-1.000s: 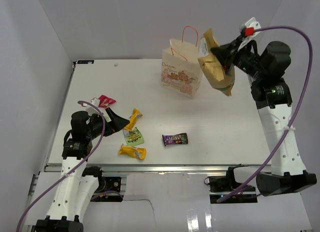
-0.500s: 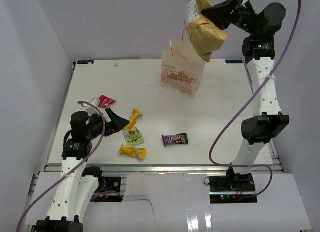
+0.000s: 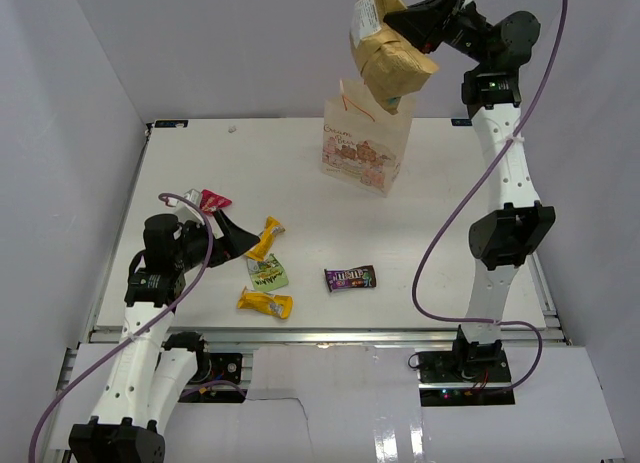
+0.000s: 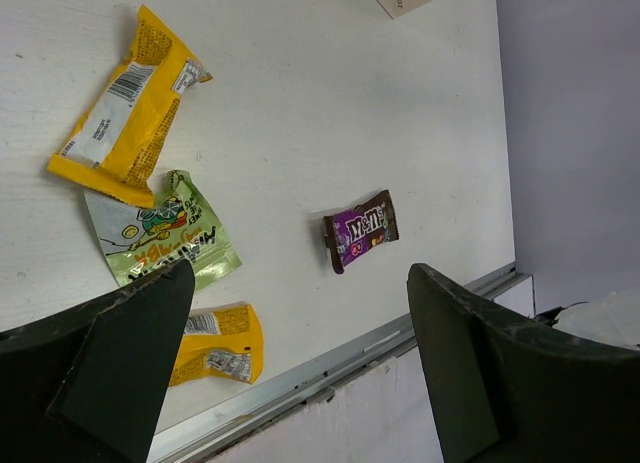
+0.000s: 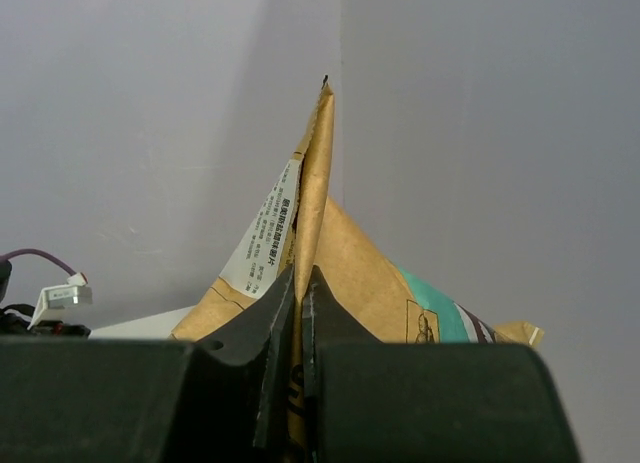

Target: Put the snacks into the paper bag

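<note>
My right gripper (image 3: 405,25) is shut on the large yellow crisp bag (image 3: 388,61) and holds it high, just above the open top of the cream paper bag (image 3: 362,143). In the right wrist view the fingers (image 5: 275,318) pinch the bag's seam (image 5: 312,183). My left gripper (image 3: 238,241) is open and empty above the table's left side. Near it lie a yellow bar (image 3: 266,237), a green packet (image 3: 267,273), another yellow bar (image 3: 265,303) and a purple candy bar (image 3: 350,278). The left wrist view shows them too: the purple bar (image 4: 360,230), the green packet (image 4: 165,238).
A red-pink packet (image 3: 213,200) lies at the left behind the left gripper. The table's front metal edge (image 4: 340,368) runs close below the left gripper. Grey walls enclose the table on three sides.
My right arm has lifted the crisp bag from beside the paper bag and carried it left, over the bag's top. My left arm has shifted slightly.
</note>
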Robot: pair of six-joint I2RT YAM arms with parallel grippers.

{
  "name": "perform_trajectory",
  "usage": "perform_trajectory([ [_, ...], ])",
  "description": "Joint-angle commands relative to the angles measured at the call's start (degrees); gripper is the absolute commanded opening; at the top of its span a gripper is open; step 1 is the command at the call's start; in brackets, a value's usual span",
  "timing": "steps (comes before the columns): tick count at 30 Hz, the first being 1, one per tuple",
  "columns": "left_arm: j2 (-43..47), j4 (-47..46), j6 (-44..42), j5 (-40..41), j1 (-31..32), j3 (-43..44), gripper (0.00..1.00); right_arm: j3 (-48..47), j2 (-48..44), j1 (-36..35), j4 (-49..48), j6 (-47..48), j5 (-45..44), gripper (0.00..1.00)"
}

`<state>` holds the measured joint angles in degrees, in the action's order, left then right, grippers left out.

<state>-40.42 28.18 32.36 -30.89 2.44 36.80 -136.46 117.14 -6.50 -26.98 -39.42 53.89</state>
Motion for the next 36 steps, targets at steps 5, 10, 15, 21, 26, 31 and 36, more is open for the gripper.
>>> perform_trajectory([
  [5,-0.09,-0.94,-0.63,-0.31,0.2,2.32,0.98,-3.28,3.17,-0.62,-7.12,2.84,-1.25,0.08],
  [10,0.61,-0.68,-0.19,-0.13,0.11,1.88,0.98,1.37,3.62,-0.18,-7.03,5.66,2.36,0.08],
  [15,1.57,-0.59,0.16,-0.13,0.2,0.82,0.98,6.89,1.96,0.61,-7.47,6.29,6.13,0.09],
  [21,0.61,-1.55,-0.01,-0.66,0.2,1.0,0.98,16.13,-3.14,0.53,-4.58,10.23,6.76,0.28],
  [26,-0.36,-2.69,0.51,-0.66,0.11,1.0,0.98,16.15,-4.9,0.53,5.96,17.43,5.26,0.55],
  [31,-1.41,-2.78,0.95,1.45,0.2,0.91,0.98,10.17,-7.27,0.53,21.41,28.57,0.52,0.68],
  [36,-3.95,-1.82,0.6,5.75,0.29,1.0,0.98,15.24,-17.28,0.7,44.17,47.91,-4.05,0.83],
])
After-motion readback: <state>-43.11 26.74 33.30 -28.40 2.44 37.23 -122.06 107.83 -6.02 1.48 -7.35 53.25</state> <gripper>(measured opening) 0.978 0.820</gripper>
